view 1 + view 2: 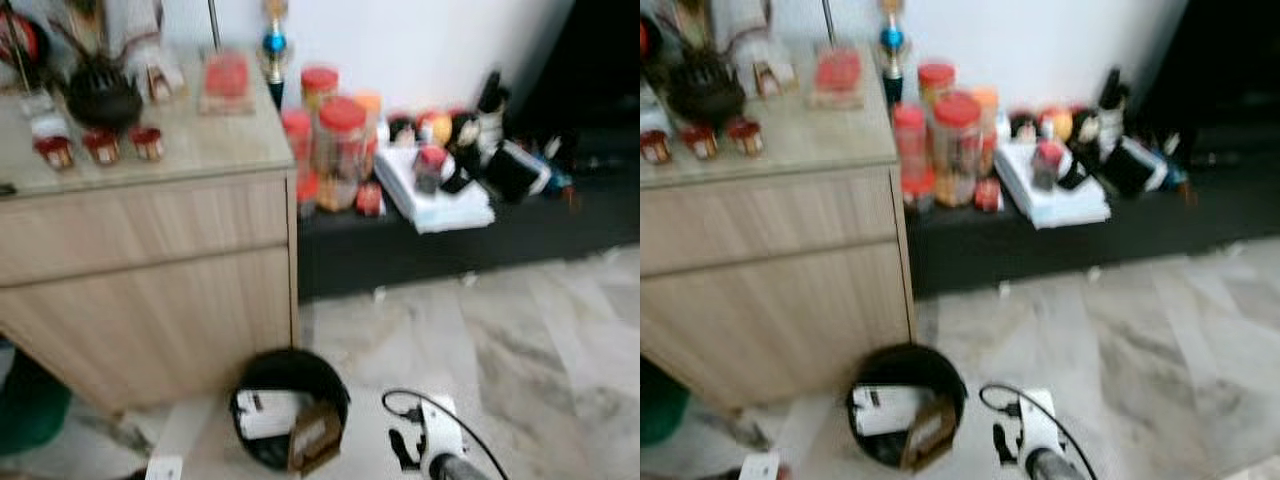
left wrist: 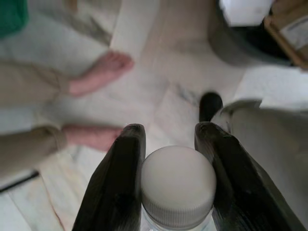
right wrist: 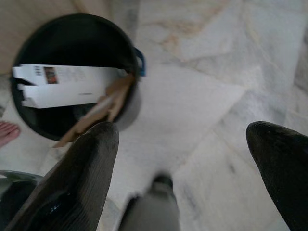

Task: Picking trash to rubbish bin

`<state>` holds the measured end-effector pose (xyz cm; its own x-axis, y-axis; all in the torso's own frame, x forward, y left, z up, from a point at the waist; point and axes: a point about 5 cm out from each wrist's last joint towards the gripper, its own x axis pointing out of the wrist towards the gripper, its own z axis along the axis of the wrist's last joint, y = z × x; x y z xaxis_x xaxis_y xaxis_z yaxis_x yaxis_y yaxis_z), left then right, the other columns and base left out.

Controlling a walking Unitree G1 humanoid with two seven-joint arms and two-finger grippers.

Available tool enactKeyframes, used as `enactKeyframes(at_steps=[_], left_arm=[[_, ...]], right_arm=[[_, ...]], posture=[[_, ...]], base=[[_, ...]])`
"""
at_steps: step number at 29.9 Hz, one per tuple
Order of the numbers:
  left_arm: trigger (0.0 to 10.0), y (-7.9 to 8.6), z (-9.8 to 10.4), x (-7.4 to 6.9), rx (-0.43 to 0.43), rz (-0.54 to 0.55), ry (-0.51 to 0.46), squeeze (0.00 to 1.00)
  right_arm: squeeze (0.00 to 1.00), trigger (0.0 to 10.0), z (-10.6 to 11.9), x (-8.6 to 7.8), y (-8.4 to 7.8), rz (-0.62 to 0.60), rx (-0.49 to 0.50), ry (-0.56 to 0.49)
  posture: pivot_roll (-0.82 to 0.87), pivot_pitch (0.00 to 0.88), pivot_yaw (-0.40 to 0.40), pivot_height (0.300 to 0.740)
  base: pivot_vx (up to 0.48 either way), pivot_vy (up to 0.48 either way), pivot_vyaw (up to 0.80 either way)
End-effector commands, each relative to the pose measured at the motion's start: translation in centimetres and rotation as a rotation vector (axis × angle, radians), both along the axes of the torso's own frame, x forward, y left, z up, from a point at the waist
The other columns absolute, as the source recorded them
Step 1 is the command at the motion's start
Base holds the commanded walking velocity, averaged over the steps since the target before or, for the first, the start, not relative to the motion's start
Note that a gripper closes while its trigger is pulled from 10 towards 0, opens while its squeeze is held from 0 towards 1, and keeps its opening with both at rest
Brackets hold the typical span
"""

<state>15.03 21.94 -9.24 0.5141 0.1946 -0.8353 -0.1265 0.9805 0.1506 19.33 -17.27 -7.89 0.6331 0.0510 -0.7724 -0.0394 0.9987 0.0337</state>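
A black round rubbish bin [image 1: 290, 405] stands on the marble floor by the wooden cabinet's corner, holding a white carton [image 1: 265, 412] and a brown cardboard piece [image 1: 315, 437]. The bin [image 3: 72, 72] lies just beyond my right gripper [image 3: 187, 159], which is open with nothing between its fingers [image 3: 91, 159]. My right arm [image 1: 440, 450] shows at the bottom of the eye views. My left gripper [image 2: 171, 144] is shut on a clear plastic bottle with a white cap [image 2: 177, 185], held above the floor near the bin's edge [image 2: 240, 43].
A light wooden cabinet [image 1: 150, 270] stands left, its top crowded with small red cups and ornaments. A low black shelf [image 1: 470, 240] along the wall carries jars, papers and bottles. A person's bare feet [image 2: 103, 72] stand on the floor close to my left gripper.
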Motion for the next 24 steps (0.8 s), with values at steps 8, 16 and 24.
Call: enactKeyframes(at_steps=[8,16,24], left_arm=[[10.0,-0.9,-0.1,0.2,-0.018,-0.023,-0.004,0.0],[10.0,-1.2,0.3,1.3,-0.032,-0.043,-0.055,0.0],[10.0,-1.2,0.4,1.3,-0.032,-0.044,-0.056,0.0]], right_arm=[[0.0,10.0,-0.1,-0.4,-1.2,-0.038,-0.016,0.01],[0.0,10.0,0.1,0.0,-1.2,-0.028,-0.016,-0.003],[0.0,10.0,0.1,0.0,-1.2,-0.028,-0.016,-0.003]], posture=[[0.02,0.081,-0.046,0.74],[0.02,0.081,-0.047,0.74],[0.02,0.081,-0.047,0.74]], base=[[0.315,0.0,0.0],[0.283,0.0,0.0],[0.277,0.0,0.0]])
